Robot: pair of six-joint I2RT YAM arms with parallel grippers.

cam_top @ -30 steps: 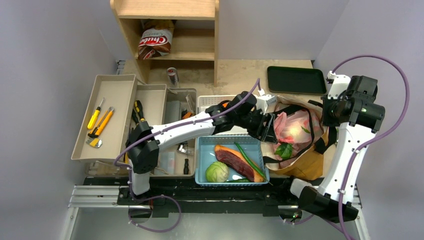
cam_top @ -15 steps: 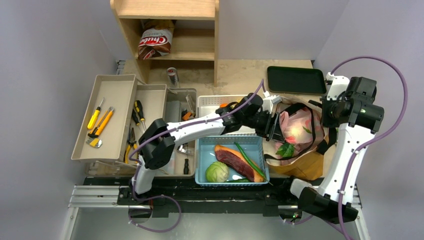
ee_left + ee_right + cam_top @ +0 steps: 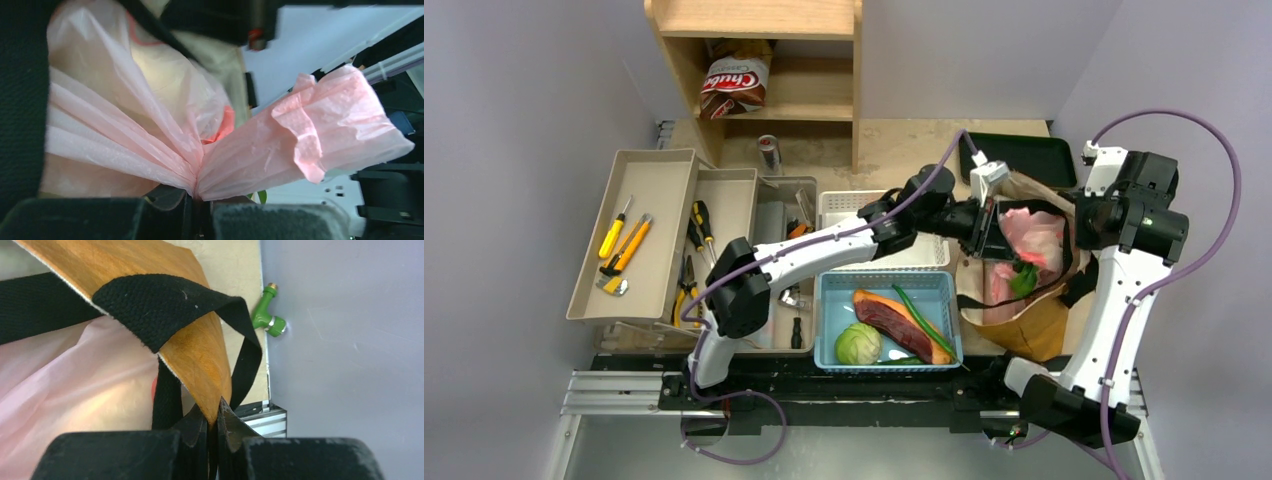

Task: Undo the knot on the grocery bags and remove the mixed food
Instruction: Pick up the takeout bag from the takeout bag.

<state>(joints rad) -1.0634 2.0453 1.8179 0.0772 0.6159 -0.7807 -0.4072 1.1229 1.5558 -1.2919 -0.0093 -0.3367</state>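
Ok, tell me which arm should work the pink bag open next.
Left. The left gripper is shut on gathered plastic of the pink bag; the right gripper pinches the rim of the paper bag.

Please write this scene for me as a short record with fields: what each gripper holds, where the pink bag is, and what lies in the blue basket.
left gripper: shut, fingers pinching gathered plastic of the pink bag
right gripper: shut, fingers pinching an edge of the paper bag, beside a black strap
pink bag, place: inside the paper bag
knot: cannot tell whether tied or undone
blue basket: meat slab, green cabbage, long green vegetable
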